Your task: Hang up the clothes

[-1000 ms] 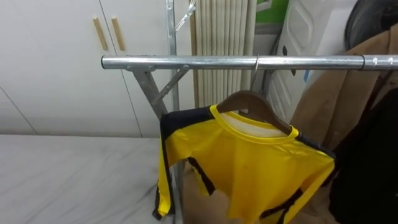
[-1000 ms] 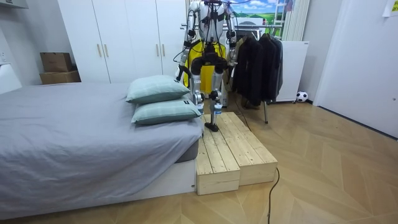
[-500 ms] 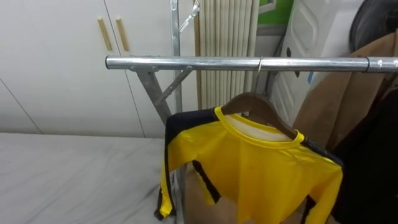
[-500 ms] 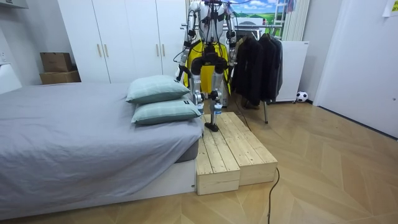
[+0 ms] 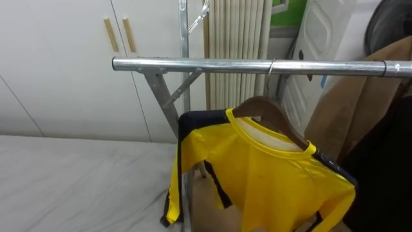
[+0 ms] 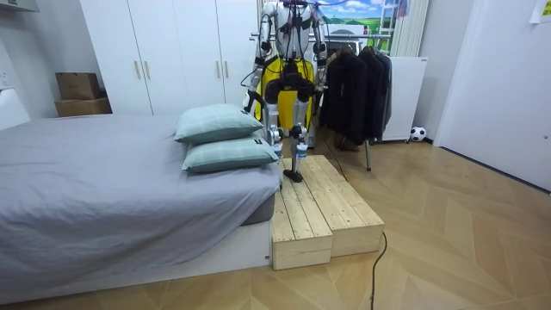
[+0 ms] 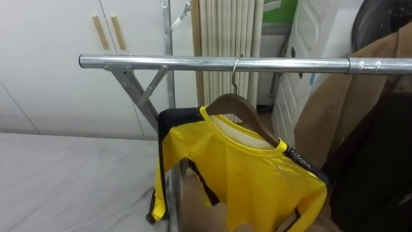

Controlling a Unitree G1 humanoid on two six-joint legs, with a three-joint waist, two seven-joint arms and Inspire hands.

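Hanging at the robot's sides in the room view, the left hand [image 6: 250,101] and the right hand [image 6: 321,83] are too small to read: I cannot tell how far either is open, nor whether either has hold of anything. The robot stands upright on a wooden step [image 6: 320,211] with its back to that camera, facing a clothes rack.

Between the two hands and just ahead of them hangs a yellow shirt [image 5: 257,174] with dark trim. It sits on a wooden hanger [image 5: 265,108], whose wire hook is over the rail [image 5: 212,64] above hand height. The hanger is tilted, its end toward the right hand lower than the other. The shirt's sleeve on the left hand's side dangles straight down beside the rack's post [image 5: 162,100], which meets the rail with a slanted brace.

Further along the rail, beyond the right hand, hang a brown coat [image 5: 360,96] and dark clothes [image 5: 386,174], just beside the shirt's lower shoulder.

Out past the left hand lies a bed [image 5: 64,183] with a grey cover, and two pillows [image 6: 219,138] are stacked at the end nearest the robot. Behind the rack, farther from both hands, stand a white wardrobe [image 5: 58,71] with wooden handles [image 5: 120,35] and a ribbed panel [image 5: 237,32]. Cardboard boxes [image 6: 79,93] sit far off on the left hand's side, and a ball [image 6: 417,133] lies on the floor well off to the right hand's side.
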